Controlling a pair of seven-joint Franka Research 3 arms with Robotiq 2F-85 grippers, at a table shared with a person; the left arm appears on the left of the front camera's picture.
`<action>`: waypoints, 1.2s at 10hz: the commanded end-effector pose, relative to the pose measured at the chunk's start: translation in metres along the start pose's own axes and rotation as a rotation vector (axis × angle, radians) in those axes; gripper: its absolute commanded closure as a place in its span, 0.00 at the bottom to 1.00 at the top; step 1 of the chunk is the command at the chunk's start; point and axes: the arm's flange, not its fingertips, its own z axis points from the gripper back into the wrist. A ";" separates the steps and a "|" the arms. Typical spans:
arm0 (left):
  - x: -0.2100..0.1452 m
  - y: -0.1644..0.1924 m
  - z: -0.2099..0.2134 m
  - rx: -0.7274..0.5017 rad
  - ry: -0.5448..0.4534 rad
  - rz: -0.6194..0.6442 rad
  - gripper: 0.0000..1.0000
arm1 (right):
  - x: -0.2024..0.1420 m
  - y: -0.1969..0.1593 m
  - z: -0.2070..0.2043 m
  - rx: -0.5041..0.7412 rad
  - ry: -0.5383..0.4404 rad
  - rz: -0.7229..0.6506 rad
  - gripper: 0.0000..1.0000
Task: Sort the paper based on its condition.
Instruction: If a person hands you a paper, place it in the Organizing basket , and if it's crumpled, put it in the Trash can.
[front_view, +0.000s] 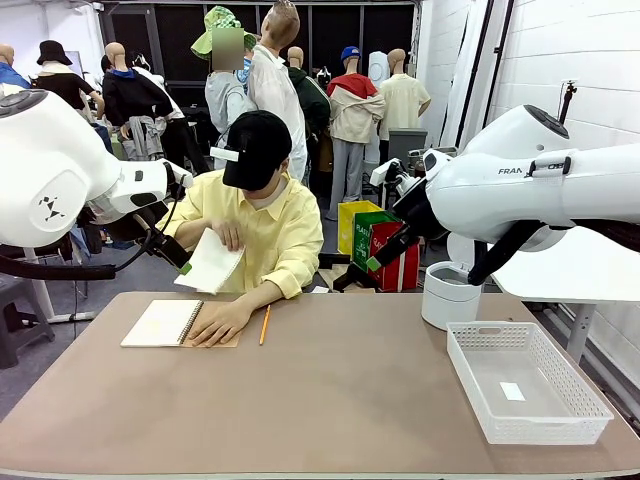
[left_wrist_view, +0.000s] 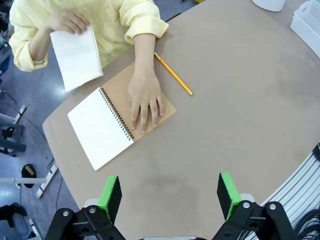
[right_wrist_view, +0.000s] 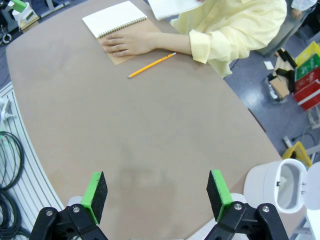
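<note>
1. Claws: left claw (left_wrist_view: 169, 189) and right claw (right_wrist_view: 156, 191) both gape wide and empty above the surface (front_view: 350, 400), likely ready to receive
2. Paper (front_view: 210, 262) at ten o'clock, lifted in the person's hand (front_view: 229, 234); other hand (front_view: 215, 322) pins the notebook (front_view: 160, 322), probably steadying it
3. Basket (front_view: 550, 430) sits at four o'clock

Notebook (front_view: 165, 323) lay far left on table (front_view: 330, 390), person's hand (front_view: 220, 320) flat on its right end. Pencil (front_view: 264, 325) sat just right of notebook. Sheet (front_view: 210, 262) was up above notebook, in other hand (front_view: 228, 235). Basket (front_view: 545, 428) stood near right, tag (front_view: 512, 391) inside; bin (front_view: 450, 295) behind basket.
</note>
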 end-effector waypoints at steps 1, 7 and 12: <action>0.000 0.001 0.001 0.001 -0.001 0.000 0.00 | 0.000 -0.001 0.000 -0.006 0.002 0.001 0.00; 0.000 0.001 0.001 0.001 -0.001 0.000 0.00 | 0.000 -0.001 0.000 -0.006 0.002 0.001 0.00; 0.000 0.001 0.001 0.001 -0.001 0.000 0.00 | 0.000 -0.001 0.000 -0.006 0.002 0.001 0.00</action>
